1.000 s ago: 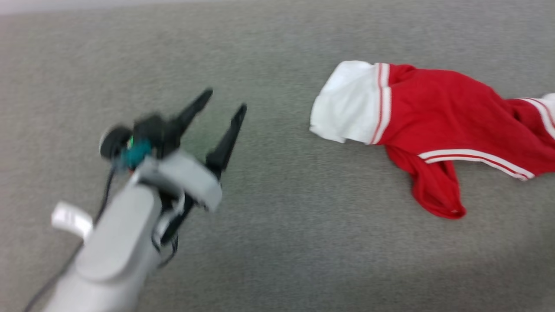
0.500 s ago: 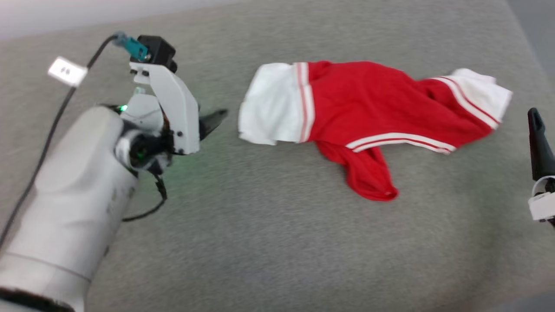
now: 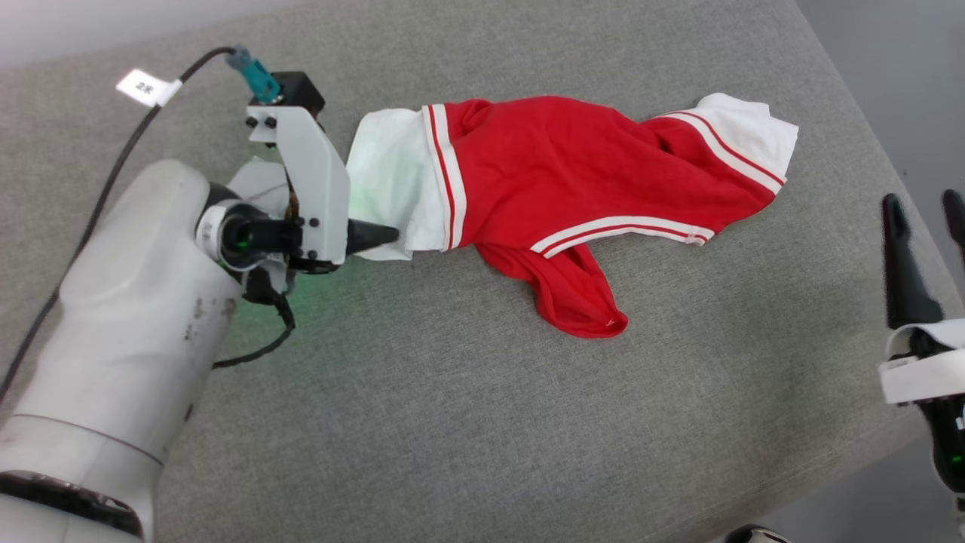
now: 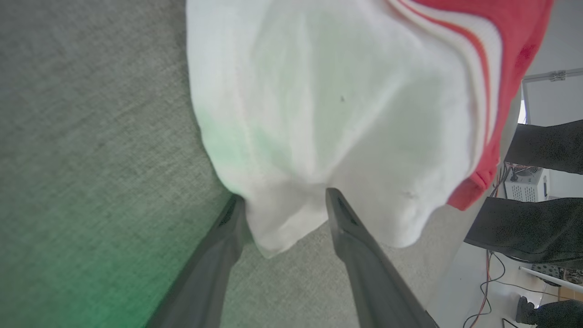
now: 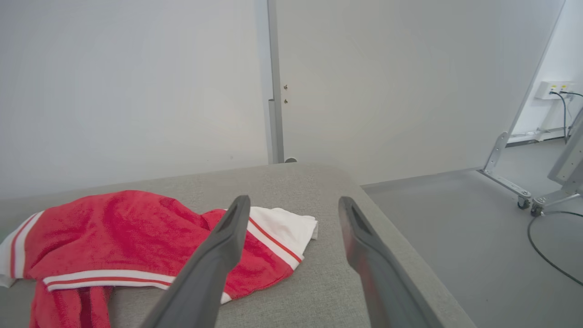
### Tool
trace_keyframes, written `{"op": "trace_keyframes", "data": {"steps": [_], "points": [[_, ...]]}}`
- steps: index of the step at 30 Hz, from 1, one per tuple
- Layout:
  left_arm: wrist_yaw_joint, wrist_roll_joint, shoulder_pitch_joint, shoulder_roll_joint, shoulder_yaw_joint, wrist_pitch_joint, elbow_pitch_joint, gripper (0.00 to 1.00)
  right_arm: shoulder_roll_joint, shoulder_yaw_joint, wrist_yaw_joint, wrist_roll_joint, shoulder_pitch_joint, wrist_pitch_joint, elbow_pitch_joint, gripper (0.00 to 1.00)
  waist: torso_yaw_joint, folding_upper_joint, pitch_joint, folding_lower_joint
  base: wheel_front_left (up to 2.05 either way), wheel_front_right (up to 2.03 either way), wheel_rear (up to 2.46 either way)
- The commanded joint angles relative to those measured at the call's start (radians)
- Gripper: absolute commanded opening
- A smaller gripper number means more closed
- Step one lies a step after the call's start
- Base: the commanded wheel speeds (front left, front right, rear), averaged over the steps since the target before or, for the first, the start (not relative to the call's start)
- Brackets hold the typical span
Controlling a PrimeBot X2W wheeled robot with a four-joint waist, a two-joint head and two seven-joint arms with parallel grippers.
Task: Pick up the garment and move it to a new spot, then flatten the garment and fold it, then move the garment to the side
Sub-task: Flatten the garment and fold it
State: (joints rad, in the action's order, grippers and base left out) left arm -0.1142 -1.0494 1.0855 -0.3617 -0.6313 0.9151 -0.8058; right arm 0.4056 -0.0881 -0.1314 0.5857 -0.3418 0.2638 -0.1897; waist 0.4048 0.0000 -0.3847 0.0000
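Two grippers, but only one is really in play here. The garment (image 3: 573,181) is lying crumpled on the grey cushion (image 3: 452,422), its long axis running side to side across the head view and tilting a bit away toward the robot's right. The left gripper (image 4: 283,198) is sitting right at the garment's left white end (image 3: 384,181), pointing along that axis. In the left wrist view its fingers (image 4: 360,255) are standing wide apart with a lobe of the white hem poking in between them. Nothing is getting pinched yet, and I can't tell whether either finger is actually touching cloth. The right gripper (image 3: 923,200) is hovering out by the cushion's right edge, fingers also spread wide and holding nothing. It's well apart from the other white end (image 3: 746,128), with the garment lying ahead and off to its left. So I'm guessing the left arm is the one making the grab, since it's way nearer. It's just needing to close on that hem, and the risk I'm seeing is catching only one thin layer.
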Motion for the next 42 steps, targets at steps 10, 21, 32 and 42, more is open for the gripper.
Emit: {"op": "trace_keyframes", "data": {"steps": [10,21,32,42], "points": [[-0.004,0.013,-0.008,-0.005,-0.002,-0.062,-0.049,0.0,-0.013,-0.072,0.001,-0.031,0.034,0.001,0.114,1.0,-0.044,0.0,0.008,0.0,0.0,0.0,0.0],[-0.015,-0.038,-0.061,-0.056,0.052,-0.175,-0.012,0.0,0.029,-0.162,0.001,-0.033,0.069,0.001,0.133,1.0,-0.214,0.0,0.09,0.0,0.0,0.0,0.0],[0.015,-0.022,-0.161,-0.146,0.077,-0.277,-0.01,0.0,0.066,-0.261,0.001,-0.006,0.052,-0.006,0.134,1.0,-0.302,0.0,0.133,0.0,0.0,0.0,0.0],[0.016,0.008,-0.21,-0.154,0.087,-0.43,0.016,1.0,0.111,-0.287,0.001,0.012,0.059,-0.039,0.1,1.0,-0.315,0.0,0.148,0.0,0.0,0.0,0.0]]}}
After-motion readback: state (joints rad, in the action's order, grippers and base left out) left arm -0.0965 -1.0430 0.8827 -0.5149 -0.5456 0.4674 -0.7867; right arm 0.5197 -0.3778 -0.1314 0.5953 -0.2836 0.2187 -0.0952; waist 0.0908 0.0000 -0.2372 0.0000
